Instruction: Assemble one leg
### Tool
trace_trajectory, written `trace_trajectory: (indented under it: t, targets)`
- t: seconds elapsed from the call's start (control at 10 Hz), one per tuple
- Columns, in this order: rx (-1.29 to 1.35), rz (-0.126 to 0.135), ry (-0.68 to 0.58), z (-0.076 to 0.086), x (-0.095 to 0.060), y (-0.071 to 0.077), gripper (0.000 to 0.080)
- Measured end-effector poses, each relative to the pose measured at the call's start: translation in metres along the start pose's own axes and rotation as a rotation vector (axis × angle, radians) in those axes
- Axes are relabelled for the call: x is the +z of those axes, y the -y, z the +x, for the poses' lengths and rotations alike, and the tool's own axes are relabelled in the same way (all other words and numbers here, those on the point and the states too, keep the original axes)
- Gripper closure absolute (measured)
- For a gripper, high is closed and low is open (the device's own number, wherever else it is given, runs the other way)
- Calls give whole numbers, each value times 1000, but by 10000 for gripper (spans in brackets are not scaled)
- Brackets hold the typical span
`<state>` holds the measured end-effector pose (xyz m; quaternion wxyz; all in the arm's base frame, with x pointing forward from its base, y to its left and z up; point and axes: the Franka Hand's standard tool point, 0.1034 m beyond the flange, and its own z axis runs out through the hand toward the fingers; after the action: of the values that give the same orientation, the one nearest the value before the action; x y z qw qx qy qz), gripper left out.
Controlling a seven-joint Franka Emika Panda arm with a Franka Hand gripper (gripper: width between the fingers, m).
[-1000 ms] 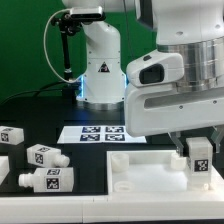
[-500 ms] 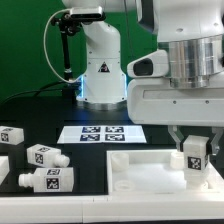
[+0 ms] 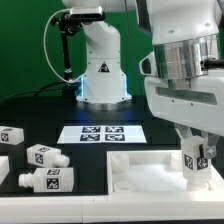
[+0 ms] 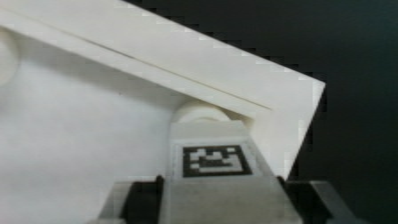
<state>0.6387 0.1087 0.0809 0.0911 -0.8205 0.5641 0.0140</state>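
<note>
While the gripper (image 3: 198, 166) is clamped, its 2 dark fingers (image 4: 132, 203) pinch the leg (image 4: 215, 165). It is a smooth white oblong block with a square black-and-white tag (image 4: 215, 160) on its face and a round peg (image 4: 214, 116) at the end pointing away from the gripper. Beneath the gripper lies the tray (image 3: 140, 172), flat matte white with raised rims. I cannot tell whether the peg touches it. The wrist view cuts the fingers off at the frame edge. 3 more legs (image 3: 45, 156) lie well apart from the gripper, their tags blurred.
</note>
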Motion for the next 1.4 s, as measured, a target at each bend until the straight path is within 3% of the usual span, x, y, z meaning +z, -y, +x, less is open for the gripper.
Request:
trace_trajectory:
  t: [0.1, 0.3, 0.4, 0.5, 0.7, 0.8, 0.9, 1.0, 1.1, 1.3, 1.4]
  targets:
    - [-52, 1, 0, 0, 1, 0, 514]
    - [-411, -11, -8, 1, 1, -1, 216]
    - [-569, -16, -13, -1, 0, 1, 216]
    - [-755, -23, -16, -1, 1, 0, 162]
    - [-867, -25, -16, 0, 1, 0, 152]
    - [-978, -33, -20, 0, 1, 0, 152]
    - [-1187, -71, -38, -1, 4, -1, 151]
    - [-1280, -84, -38, -3, 7, -2, 151]
    - [-1243, -78, -37, -2, 6, -2, 161]
    - [-1208, -76, -37, -3, 7, -2, 463]
    - [-1131, -74, -38, -3, 7, -2, 463]
